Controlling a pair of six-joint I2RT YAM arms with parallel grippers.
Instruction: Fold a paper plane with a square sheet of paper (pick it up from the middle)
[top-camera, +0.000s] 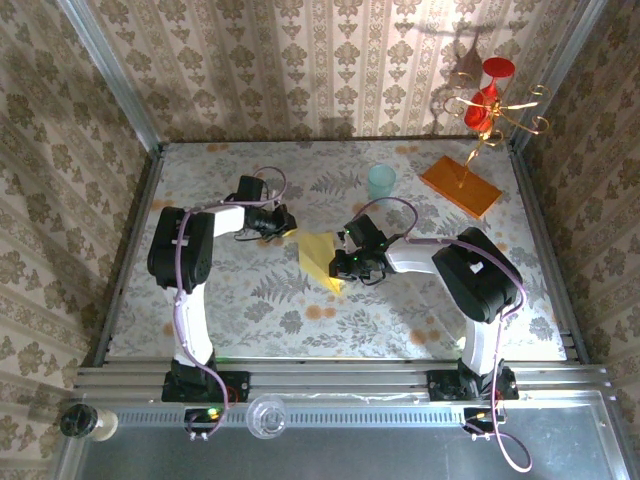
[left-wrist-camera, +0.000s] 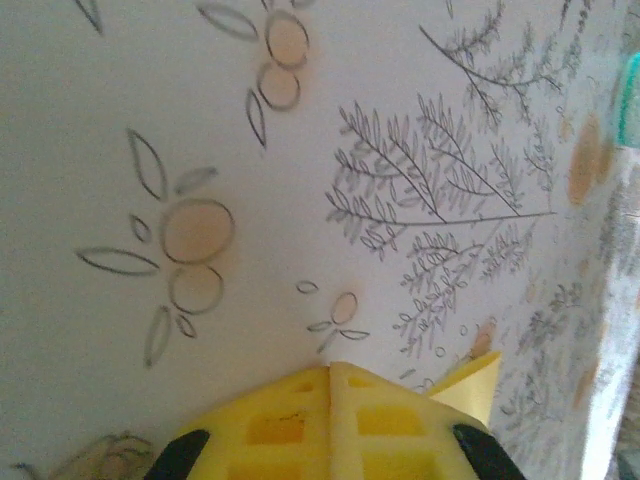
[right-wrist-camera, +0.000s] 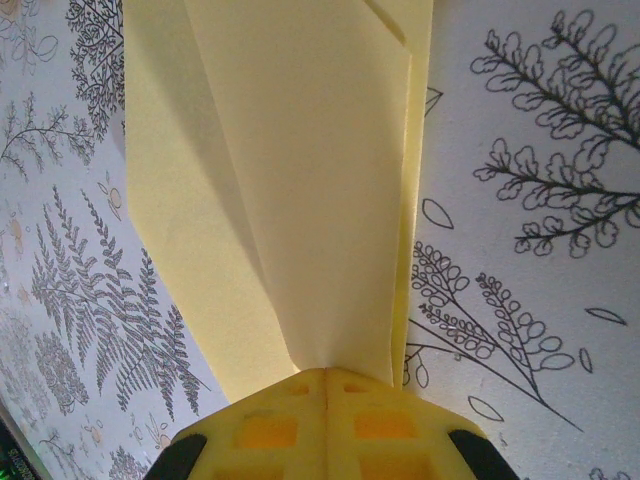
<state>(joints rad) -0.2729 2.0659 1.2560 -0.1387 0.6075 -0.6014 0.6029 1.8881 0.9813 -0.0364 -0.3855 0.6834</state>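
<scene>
The yellow sheet of paper (top-camera: 320, 256) lies on the patterned table at the middle, folded into layers that narrow to a point at the near right. My right gripper (top-camera: 343, 265) is at its near right end. In the right wrist view the yellow fingertips (right-wrist-camera: 327, 375) are shut on the folded paper (right-wrist-camera: 300, 180), which fans out ahead of them. My left gripper (top-camera: 288, 232) is just left of the paper's far corner. It is shut (left-wrist-camera: 331, 368), and a paper corner (left-wrist-camera: 470, 385) pokes out beside it on the right.
A pale teal cup (top-camera: 381, 181) stands behind the paper. An orange slab (top-camera: 460, 185) with a gold stand holding red cups (top-camera: 490, 95) sits at the back right. Patterned walls close the table on three sides.
</scene>
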